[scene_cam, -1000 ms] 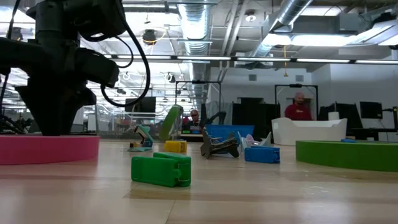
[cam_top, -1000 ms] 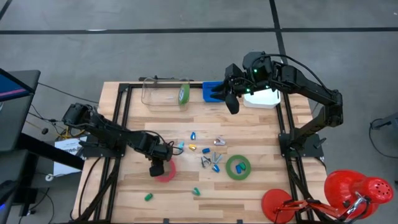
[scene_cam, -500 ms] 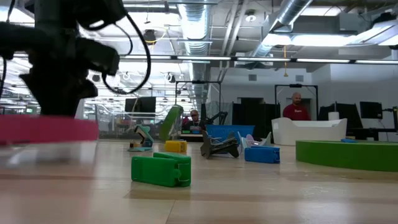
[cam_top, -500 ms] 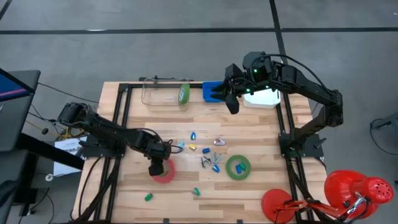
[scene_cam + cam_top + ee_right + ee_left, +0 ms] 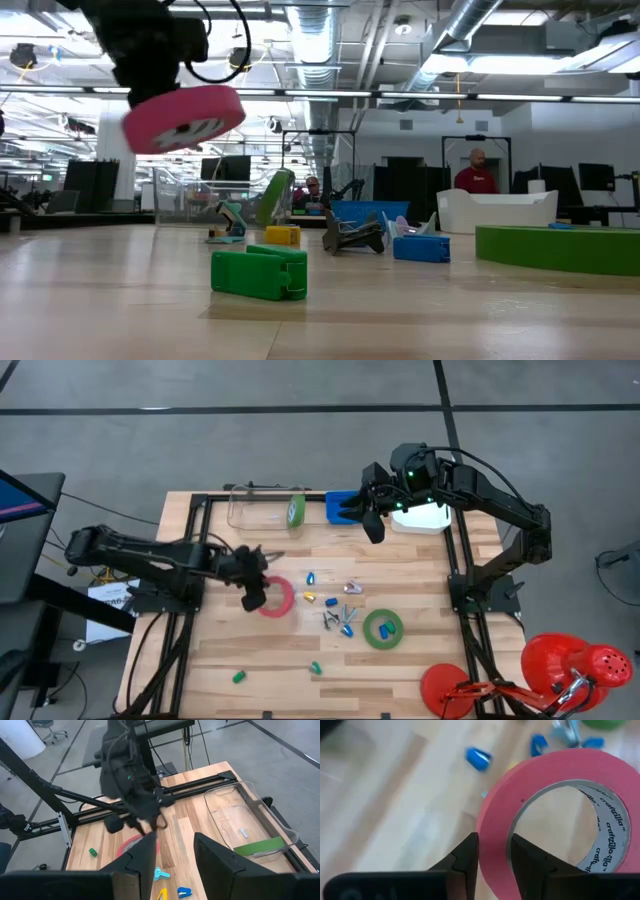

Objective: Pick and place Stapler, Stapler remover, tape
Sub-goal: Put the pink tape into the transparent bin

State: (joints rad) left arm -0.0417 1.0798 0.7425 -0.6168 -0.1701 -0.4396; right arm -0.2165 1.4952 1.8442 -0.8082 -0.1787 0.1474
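Left pincer (image 5: 254, 592) | clamped on pink-red ring-shaped tape roll (image 5: 277, 597), being held above wooden desk (image 5: 420, 585) | right pincer (image 5: 360, 512) | parted, being held near blue bin (image 5: 341, 506)

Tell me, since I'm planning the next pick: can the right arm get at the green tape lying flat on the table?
Probably yes: the right gripper hovers open and empty, and the green tape lies uncovered and flat.
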